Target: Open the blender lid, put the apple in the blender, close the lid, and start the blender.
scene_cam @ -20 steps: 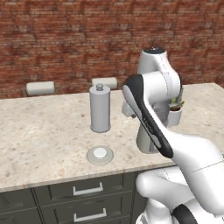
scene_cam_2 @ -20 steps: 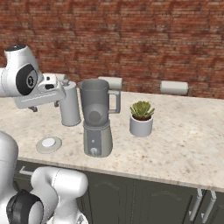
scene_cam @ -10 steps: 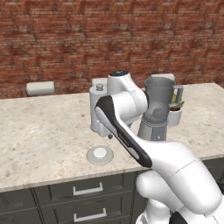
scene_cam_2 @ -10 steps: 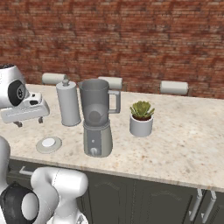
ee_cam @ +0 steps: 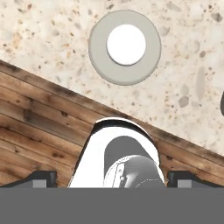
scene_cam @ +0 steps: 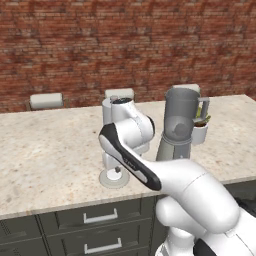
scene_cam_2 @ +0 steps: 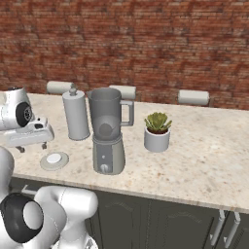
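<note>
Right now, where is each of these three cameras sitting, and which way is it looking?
Left base view: behind the arm's left, facing the counter and brick wall; arm rises lower right.
Right base view: behind its right, same counter; arm at left.
Hand view: on the hand, looking down at the blender lid; gripper fingertips at bottom.
Both base views share the blender and lid.
</note>
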Motion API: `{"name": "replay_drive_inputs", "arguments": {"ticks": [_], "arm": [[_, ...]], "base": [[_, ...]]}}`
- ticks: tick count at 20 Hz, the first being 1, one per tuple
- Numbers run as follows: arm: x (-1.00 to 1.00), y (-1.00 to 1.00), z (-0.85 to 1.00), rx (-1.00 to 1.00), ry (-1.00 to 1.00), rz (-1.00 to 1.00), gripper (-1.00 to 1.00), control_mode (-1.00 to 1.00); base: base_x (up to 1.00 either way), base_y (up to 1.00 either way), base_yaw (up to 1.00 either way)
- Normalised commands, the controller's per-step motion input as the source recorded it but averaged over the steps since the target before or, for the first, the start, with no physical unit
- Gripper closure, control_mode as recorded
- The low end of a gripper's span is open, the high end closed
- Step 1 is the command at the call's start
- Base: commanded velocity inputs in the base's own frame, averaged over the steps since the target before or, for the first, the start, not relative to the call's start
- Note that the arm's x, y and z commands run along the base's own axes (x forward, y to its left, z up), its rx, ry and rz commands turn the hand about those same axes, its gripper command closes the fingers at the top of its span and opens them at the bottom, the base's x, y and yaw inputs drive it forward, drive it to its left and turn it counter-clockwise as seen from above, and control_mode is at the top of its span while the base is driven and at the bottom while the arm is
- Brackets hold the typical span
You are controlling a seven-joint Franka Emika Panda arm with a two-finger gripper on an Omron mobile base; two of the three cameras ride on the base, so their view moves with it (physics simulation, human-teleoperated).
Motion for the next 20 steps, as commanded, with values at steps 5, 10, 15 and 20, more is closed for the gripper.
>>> {"name": "replay_drive_inputs", "arguments": {"ticks": [5,10,15,20], "arm": [[0.08,0.0,-0.7,0.0,0.0,0.0,-1.0,-1.0],[0.2,0.0,-0.54,0.0,0.0,0.0,-1.0,-1.0],[0.33,0.01,-0.3,0.0,0.0,0.0,-1.0,-1.0],[0.35,0.16,-0.31,0.0,0.03,0.0,-1.0,-1.0]], "base": [[0.0,0.0,0.0],[0.0,0.0,0.0],[0.0,0.0,0.0],[0.0,0.0,0.0]]}}
